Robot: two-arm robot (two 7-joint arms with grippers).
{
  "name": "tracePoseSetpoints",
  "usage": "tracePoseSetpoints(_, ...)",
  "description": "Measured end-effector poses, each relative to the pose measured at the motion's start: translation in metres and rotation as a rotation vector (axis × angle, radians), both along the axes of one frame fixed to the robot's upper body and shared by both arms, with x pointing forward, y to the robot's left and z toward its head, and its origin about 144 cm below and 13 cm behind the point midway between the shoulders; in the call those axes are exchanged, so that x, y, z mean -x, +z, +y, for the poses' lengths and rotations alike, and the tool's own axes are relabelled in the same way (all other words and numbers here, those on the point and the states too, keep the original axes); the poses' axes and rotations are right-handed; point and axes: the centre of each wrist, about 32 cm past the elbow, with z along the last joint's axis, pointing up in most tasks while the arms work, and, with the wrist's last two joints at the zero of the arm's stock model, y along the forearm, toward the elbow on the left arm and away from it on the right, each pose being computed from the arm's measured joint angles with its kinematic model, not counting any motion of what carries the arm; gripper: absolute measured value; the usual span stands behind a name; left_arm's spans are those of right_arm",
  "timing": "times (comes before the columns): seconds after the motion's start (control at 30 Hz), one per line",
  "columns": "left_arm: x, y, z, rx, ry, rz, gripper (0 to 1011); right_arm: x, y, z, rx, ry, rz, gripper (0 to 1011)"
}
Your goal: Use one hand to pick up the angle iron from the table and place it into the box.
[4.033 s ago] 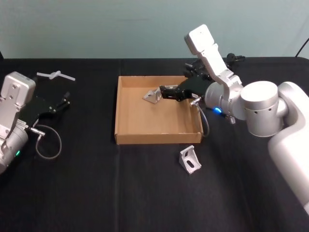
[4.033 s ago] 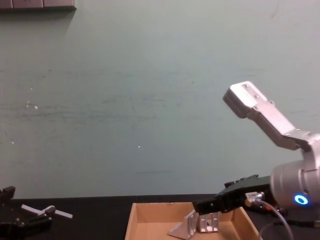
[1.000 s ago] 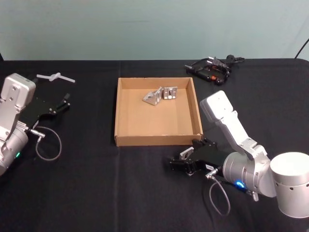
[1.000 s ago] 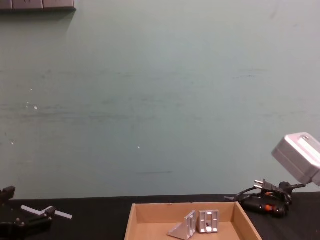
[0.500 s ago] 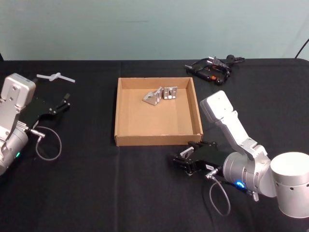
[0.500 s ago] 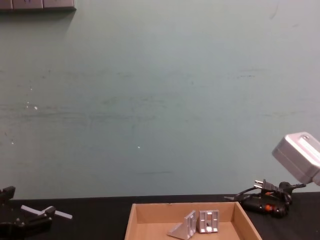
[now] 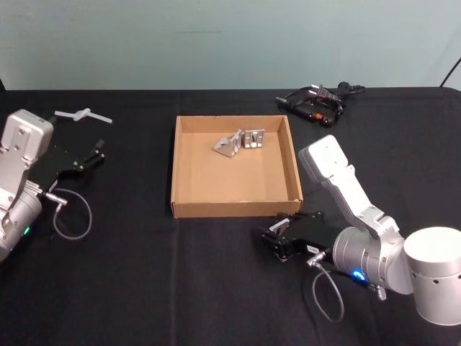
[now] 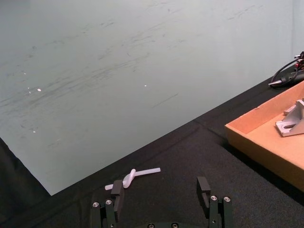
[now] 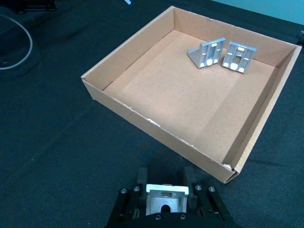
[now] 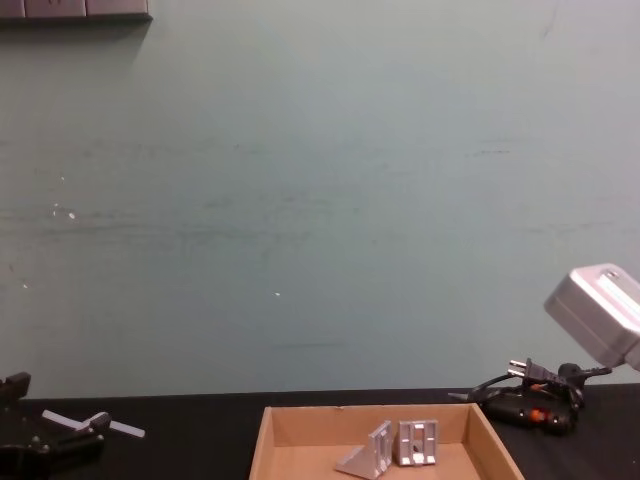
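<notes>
Head view: the right tool [image 7: 276, 236] is seen low over the table [image 7: 144, 288], just in front of the near wall of the box [image 7: 234, 207], with an angle iron [image 7: 274, 227] between its fingers; the fingers are drawn in against the bracket's sides. Two more brackets [image 7: 239, 140] are seen lying inside the box near its far wall. The left tool [image 7: 94, 154] is parked well apart at the left side of the table, with a white plastic piece [image 7: 81, 113] beyond it.

Left wrist view: the left tool [image 8: 161, 199] is shown spread wide with nothing between its fingers (idle, it is judged); the white plastic piece [image 8: 133, 175] lies on the table ahead of it.

Right wrist view: the angle iron [image 9: 166, 198] is shown clamped between the dark fingers [image 9: 141, 183], with the box [image 9: 142, 121] directly ahead and the two brackets [image 9: 222, 53] at its far end.

Chest view: the box [image 10: 262, 440] and the two brackets [image 10: 393, 446] inside it are seen from the side; a black plug and cable [image 10: 525, 395] lie to the right.

Step in hand: the grasp is judged to be closed on the third bracket, the lift not yet made.

Next move: a lift high enough to clear the near wall is called for, then a carry forward over the open floor of the box and a release (short of the two brackets already there).
</notes>
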Motion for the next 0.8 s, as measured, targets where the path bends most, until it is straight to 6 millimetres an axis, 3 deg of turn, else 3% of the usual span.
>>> tracePoseSetpoints(0.23, 0.0, 0.0, 0.0, 0.0, 0.0, 0.0, 1005, 0.003, 0.011, 0.002, -0.009, 0.014, -0.033, 453)
tracePoseSetpoints(0.5, 0.0, 0.0, 0.0, 0.0, 0.0, 0.0, 1004, -0.004, 0.037, 0.008, -0.042, 0.052, -0.085, 453)
tracePoseSetpoints(0.8, 0.0, 0.0, 0.0, 0.0, 0.0, 0.0, 1005, -0.035, 0.066, 0.026, -0.048, 0.079, -0.161, 456)
